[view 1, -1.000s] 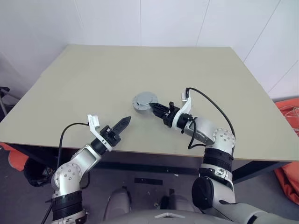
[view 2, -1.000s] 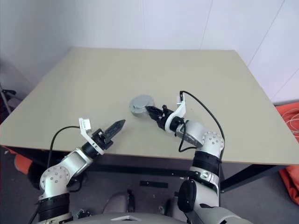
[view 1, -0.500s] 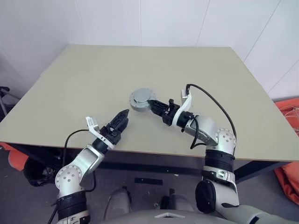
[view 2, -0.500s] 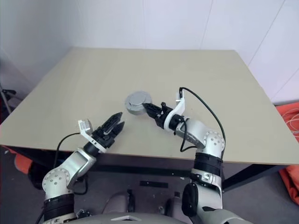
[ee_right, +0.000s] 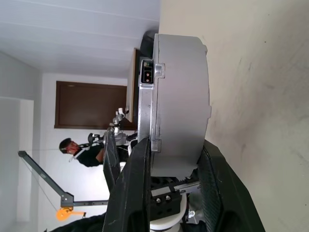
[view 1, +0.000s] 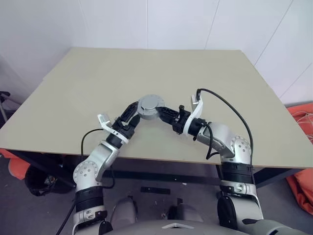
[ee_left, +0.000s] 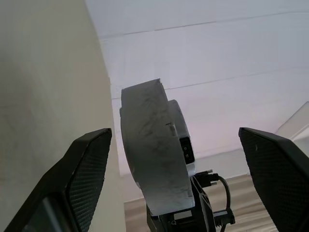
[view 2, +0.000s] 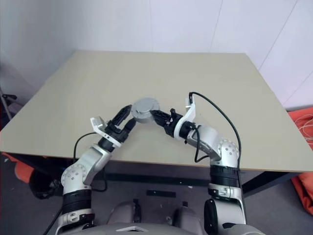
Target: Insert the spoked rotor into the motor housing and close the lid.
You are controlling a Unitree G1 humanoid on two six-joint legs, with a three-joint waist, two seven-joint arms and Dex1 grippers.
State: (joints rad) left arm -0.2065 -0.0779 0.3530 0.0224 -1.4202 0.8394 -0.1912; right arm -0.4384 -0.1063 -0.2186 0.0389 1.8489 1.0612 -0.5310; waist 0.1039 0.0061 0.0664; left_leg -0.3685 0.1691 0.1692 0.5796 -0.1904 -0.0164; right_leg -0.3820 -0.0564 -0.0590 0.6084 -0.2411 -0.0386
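Observation:
My right gripper [view 1: 160, 112] is shut on the right edge of the motor housing [view 1: 149, 106], a short grey round drum held a little above the tan table [view 1: 88, 83]. A flat grey disc, apparently the lid [view 2: 145, 105], covers its top. In the right wrist view the drum [ee_right: 181, 96] stands on edge between my two black fingers [ee_right: 134, 193]. My left gripper [view 1: 132, 113] is open just left of the drum. In the left wrist view the drum [ee_left: 154, 159] sits ahead between its spread fingers [ee_left: 89, 174]; whether they touch it I cannot tell. The spoked rotor is hidden.
The table's front edge [view 1: 161, 157] runs under both forearms. A black cable [view 1: 230, 110] loops over my right wrist. Orange material [view 1: 303, 117] lies on the floor at the right. A person [ee_right: 79, 150] shows far off in the right wrist view.
My left gripper has opened and swung in from the front left up to the drum. The right gripper has carried the drum a little up and leftward.

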